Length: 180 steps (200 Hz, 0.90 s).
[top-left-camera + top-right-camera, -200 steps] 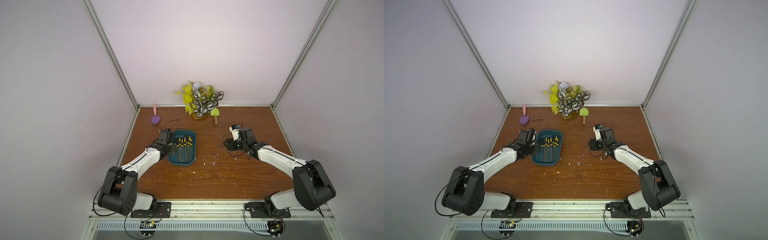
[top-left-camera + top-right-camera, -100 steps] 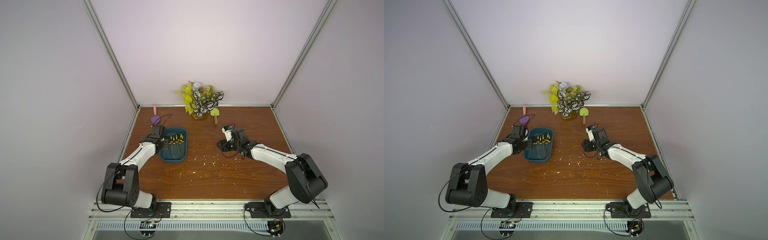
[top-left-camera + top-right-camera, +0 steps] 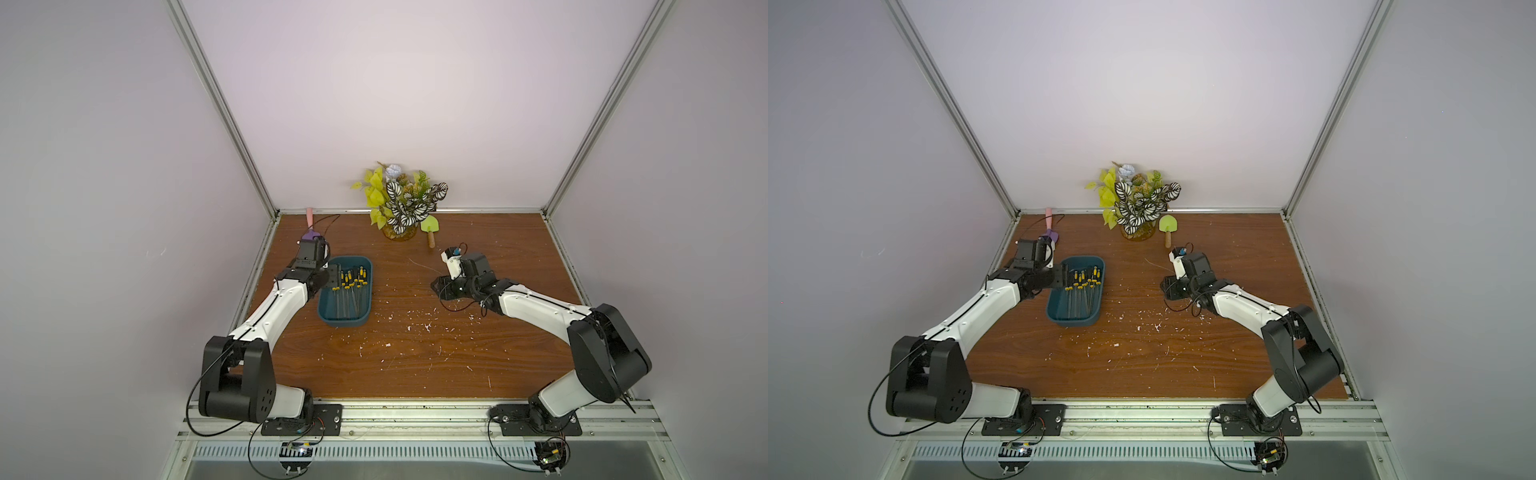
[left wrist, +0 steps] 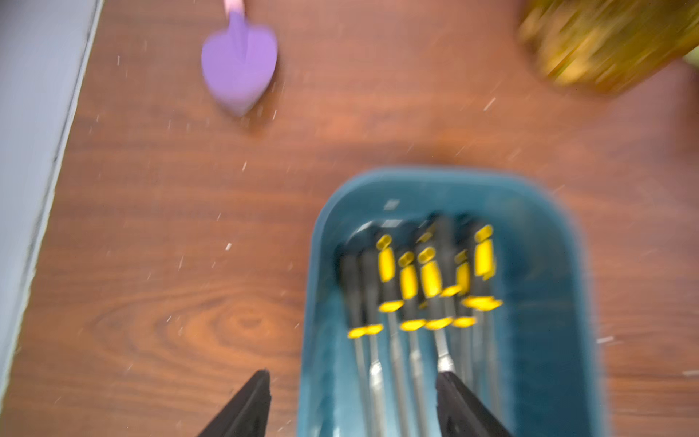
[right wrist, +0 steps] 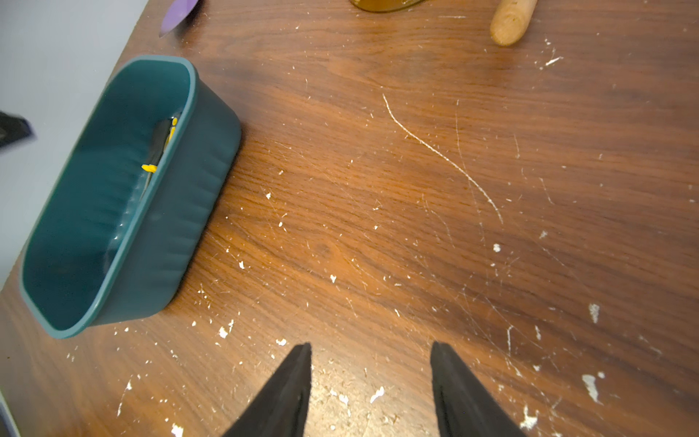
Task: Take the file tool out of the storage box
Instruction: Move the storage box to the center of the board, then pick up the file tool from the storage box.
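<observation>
- The file tools (image 4: 427, 280) lie bunched on the floor of the storage box (image 4: 435, 178), side by side along its length. Their black-and-yellow handles point toward the box's far end and their thin bare-metal shanks run back toward its near end.
- From here they all look alike and a few overlap, so I cannot tell one file from the next.
- The left gripper (image 4: 351, 374) hangs over the box's long wall on the left arm's side, spread apart and empty. One finger is outside that wall and the other is inside, above the shanks. The blur hides whether that inner finger touches metal.
- The right gripper (image 5: 370, 344) sits over bare table (image 5: 416, 189), well apart from the box's opposite long wall. Its fingers are parted with nothing between them.
- I'd expect each file to be light and stiff. The steel shank looks too narrow and slick to pinch well, and it would likely roll or slip.
- The handle seems the better hold: it is thicker and looks grippy. I'd take it across its width, near the yellow collar.
- The files are crowded, so closing on one could catch its neighbour too. One at the edge of the bunch looks easier to take.
- The box itself looks like light plastic, and a finger snagging its wall could drag or tip it.
</observation>
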Motion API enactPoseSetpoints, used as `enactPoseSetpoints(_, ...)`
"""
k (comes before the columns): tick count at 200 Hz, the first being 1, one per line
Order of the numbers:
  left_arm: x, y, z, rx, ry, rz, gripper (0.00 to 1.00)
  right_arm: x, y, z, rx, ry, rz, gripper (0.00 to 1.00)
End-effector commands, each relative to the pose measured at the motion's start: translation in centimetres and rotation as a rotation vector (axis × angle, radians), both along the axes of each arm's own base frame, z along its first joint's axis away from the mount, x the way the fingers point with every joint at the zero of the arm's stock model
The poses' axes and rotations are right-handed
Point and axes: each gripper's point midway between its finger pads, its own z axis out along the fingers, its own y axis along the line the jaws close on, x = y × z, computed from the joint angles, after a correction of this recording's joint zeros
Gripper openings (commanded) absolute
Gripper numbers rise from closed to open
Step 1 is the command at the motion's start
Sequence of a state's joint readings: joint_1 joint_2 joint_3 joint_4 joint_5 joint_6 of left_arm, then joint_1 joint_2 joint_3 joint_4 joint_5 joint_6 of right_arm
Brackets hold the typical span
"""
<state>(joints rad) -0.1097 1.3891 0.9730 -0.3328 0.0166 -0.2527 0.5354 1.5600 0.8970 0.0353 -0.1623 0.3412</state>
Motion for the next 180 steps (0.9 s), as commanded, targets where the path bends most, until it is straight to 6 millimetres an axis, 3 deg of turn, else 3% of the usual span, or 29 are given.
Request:
enactPoseSetpoints(1,0.7,-3.0,0.9,-0.146,-0.029,-0.022,0.70,0.8,0.9,1.8,0.045,-0.040,-0.006,0.56)
enactPoseSetpoints(28,1.2,-4.5,-1.9,-0.174,0.043,-0.026,0.65,0.7,1.0,1.4,0.041,-0.028,0.000,0.56)
enactPoseSetpoints(58,1.8,-5.0,-4.8,-0.176,0.113,-0.008,0.60,0.6,0.7,1.0,0.016,-0.021,0.002,0.56)
enactPoseSetpoints(134,4.2,-4.6,-7.4,-0.126,0.146,0.023,0.54,-0.1,0.1,-0.6,-0.004,0.008,-0.004,0.56)
enactPoseSetpoints(180,4.9,-4.7,-8.7,-0.097,0.176,0.029,0.46,-0.2,0.2,-1.3,-0.021,0.024,0.007,0.56)
